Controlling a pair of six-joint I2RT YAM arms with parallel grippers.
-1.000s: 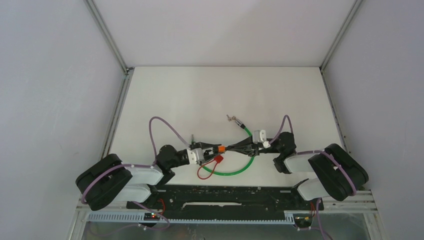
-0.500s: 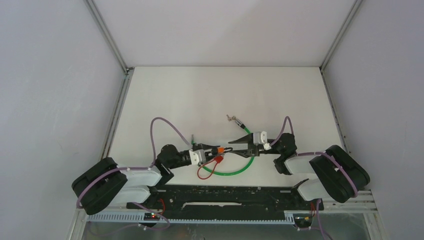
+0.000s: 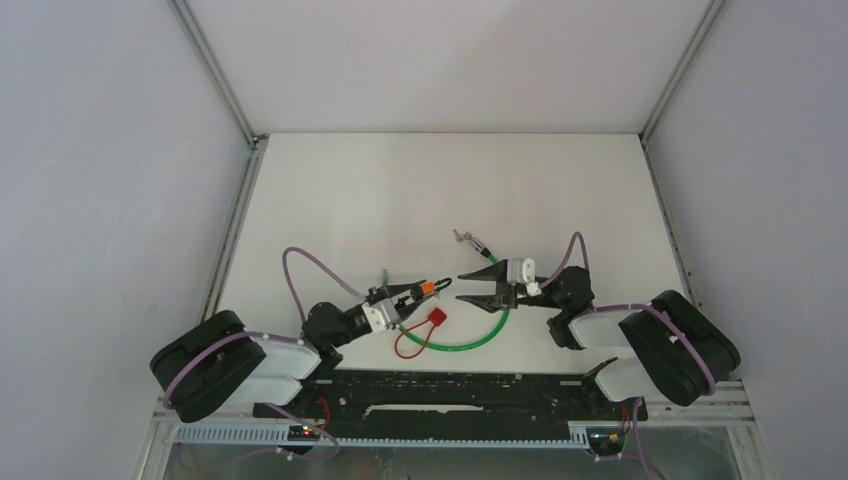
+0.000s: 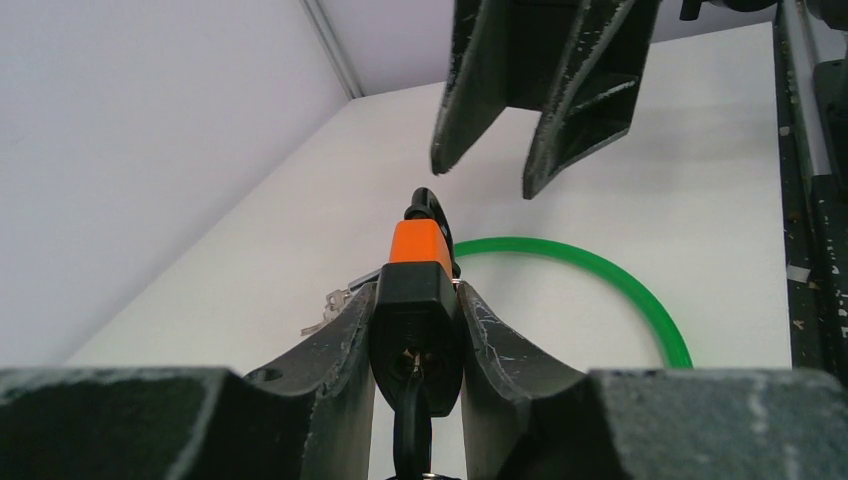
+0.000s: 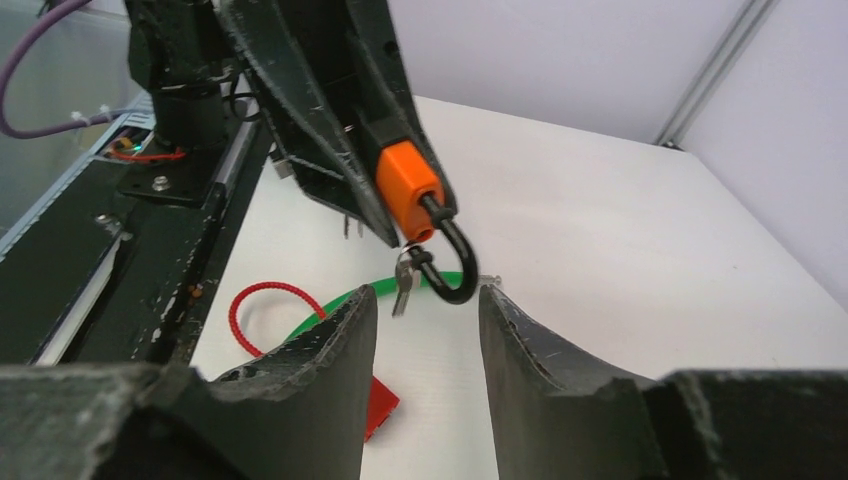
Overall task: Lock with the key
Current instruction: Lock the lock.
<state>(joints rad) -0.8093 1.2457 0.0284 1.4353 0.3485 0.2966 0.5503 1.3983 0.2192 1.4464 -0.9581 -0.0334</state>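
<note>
1. One padlock (image 4: 418, 290) sits clamped by its body in the left gripper (image 3: 427, 289), up off the table, shackle (image 5: 450, 262) facing the right gripper (image 3: 462, 286).
2. That one's jaws are apart and empty. Closing off-centre could twist the lock loose.
3. What looks like the key (image 3: 462, 237) is right at the held padlock, so it might snag.

My left fingers (image 3: 405, 299) pinch the orange padlock (image 3: 429, 288); my right fingers (image 3: 482, 275) (spread apart) face it closely above the counter (image 3: 400, 190).
</note>
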